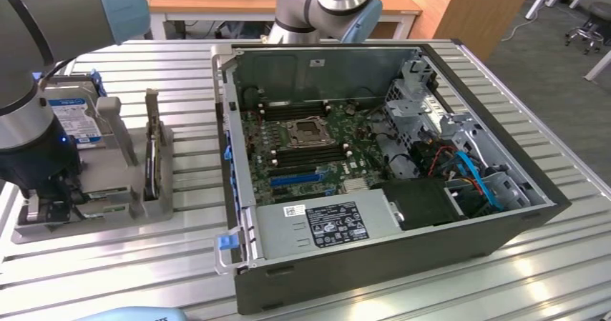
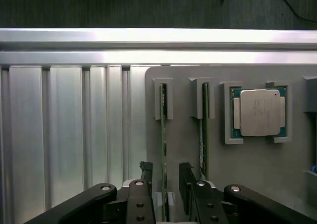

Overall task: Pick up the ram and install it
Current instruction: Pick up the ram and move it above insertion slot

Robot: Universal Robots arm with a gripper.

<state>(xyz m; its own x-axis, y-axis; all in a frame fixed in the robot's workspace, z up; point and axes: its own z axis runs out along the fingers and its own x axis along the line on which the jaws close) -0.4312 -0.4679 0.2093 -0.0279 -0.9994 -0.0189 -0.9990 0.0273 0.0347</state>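
The arm's black two-fingered end effector [image 2: 166, 170] is down over the flat grey holder plate [image 2: 257, 174] that sits on the ribbed aluminium table [image 2: 64, 135], at the exterior view's left. Its jaws are spread apart and grasp nothing. They straddle the ram [image 2: 163, 130], a long, thin green circuit-board stick standing on its edge in a grey slotted bracket on the plate. One dark fingertip [image 2: 146, 168] is on each side of the stick, with a sliver of grey showing between finger and board, so it looks bracketed but not pinched.

Just beside it, in the neighbouring bracket, a second green memory stick [image 2: 202, 135] stands the same way, parallel to the first. Past that one, a square silver processor chip [image 2: 259, 112] on a green base lies flat in its own cradle on the same plate.

From the exterior view, a silver hard drive with a blue label [image 1: 76, 114] stands at the far end of that plate. Towards the exterior view's right, well apart from the plate, a black computer case [image 1: 382, 271] lies on its side with the panel off, its green motherboard [image 1: 305, 149] exposed.
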